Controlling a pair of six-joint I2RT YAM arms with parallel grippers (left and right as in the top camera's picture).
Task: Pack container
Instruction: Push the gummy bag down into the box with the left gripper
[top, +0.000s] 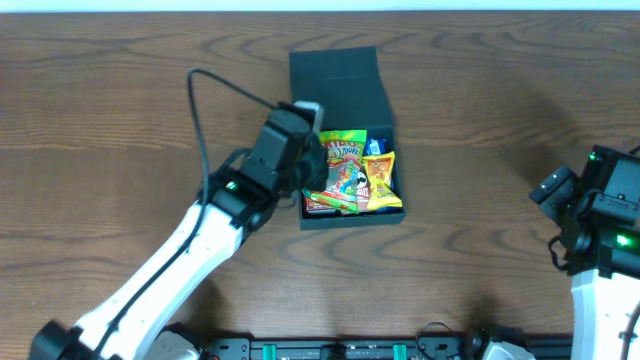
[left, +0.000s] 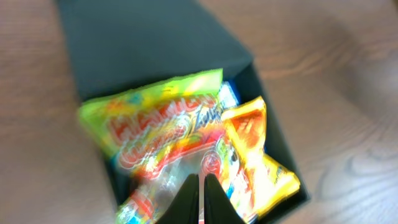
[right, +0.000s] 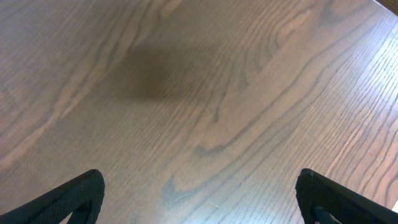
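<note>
Bench: brown wood-grain top (top: 120, 100).

Container: matte dark teal-black square cardboard gift box (top: 340, 85) sits at mid-bench, slightly nearer the far edge than the near edge. Its hinged flap lid is open and laid back toward the far edge.

Contents, all inside the box walls:
- crinkly green-and-yellow gummy bag (left: 161, 124), printed in red, along the left side
- glossy orange-yellow snack packet (left: 258, 149) just beside it, against the right wall
- small blue packet (top: 375, 146) showing between those two at the hinge side
- flat red packet (top: 325, 203) along the near wall, partly under the gummy bag

The left wrist view is blurred, so the print is not legible.

Left gripper (left: 200, 196): fingers pressed together, nothing between them. It sits over the box's left side, above the gummy bag. Cannot tell whether the tips touch the bag.

Right gripper (right: 199, 208): fingers spread wide apart, holding nothing, over bare wood toward the bench's right edge and well apart from the box. A soft shadow lies on the wood ahead of it.
</note>
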